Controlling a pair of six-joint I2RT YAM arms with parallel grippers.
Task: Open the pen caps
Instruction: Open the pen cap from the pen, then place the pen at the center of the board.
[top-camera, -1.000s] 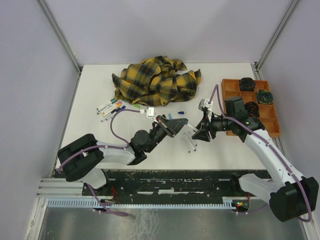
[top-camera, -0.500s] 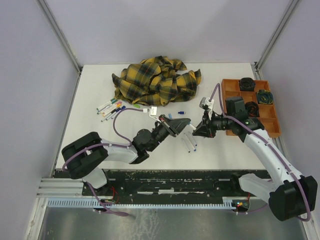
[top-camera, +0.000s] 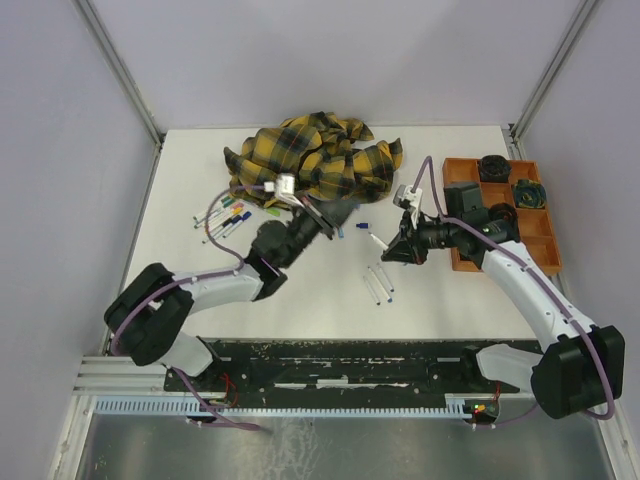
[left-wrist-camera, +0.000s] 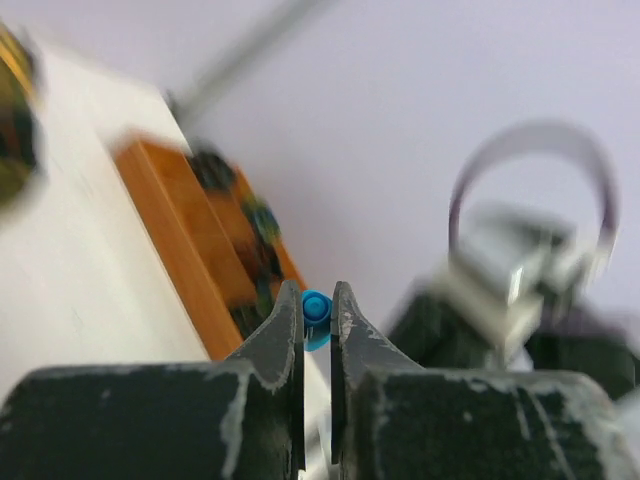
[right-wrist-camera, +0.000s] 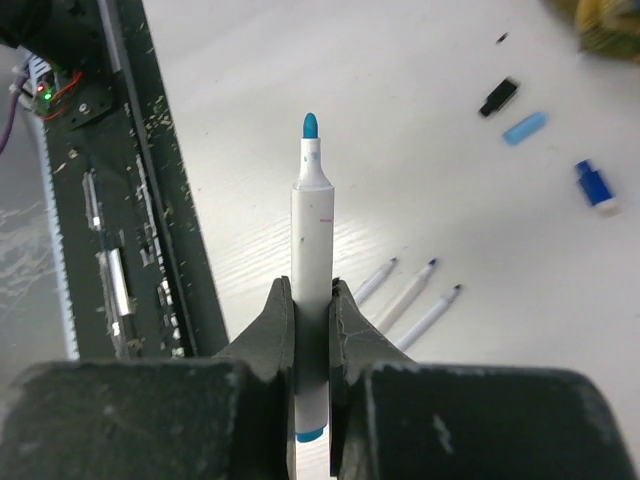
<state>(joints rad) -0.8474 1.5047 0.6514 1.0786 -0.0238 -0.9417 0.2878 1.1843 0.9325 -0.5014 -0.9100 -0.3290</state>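
The step in hand is the parting of one cap from its pen, and it looks done: the left gripper (left-wrist-camera: 317, 300) is clamped on a small blue cap (left-wrist-camera: 317, 315) at its fingertips, while the right gripper (right-wrist-camera: 311, 300) is closed around the white barrel of a pen (right-wrist-camera: 311, 230) whose blue tip stands bare. Seen from above, both tools hang over the table (top-camera: 450, 300) just on the near side of the plaid cloth (top-camera: 315, 160). The left gripper (top-camera: 340, 212) sits below the cloth's middle and the right gripper (top-camera: 392, 248) below its right end, the two apart with the pen (top-camera: 378, 240) pointing toward the left one.

Three bare pens (top-camera: 378, 285) lie side by side further to the near side of the cloth, and a few loose caps (right-wrist-camera: 524, 127) rest close to its near right edge. A fan of capped pens (top-camera: 225, 213) waits at the cloth's near left corner.

By my judgement the next move calls for both grips to let go. The cap goes down among the loose ones and the pen beside the bare three, laid flat so it does not roll. Then the left arm can reach back to the capped fan, picking one barrel cleanly without dragging its neighbours
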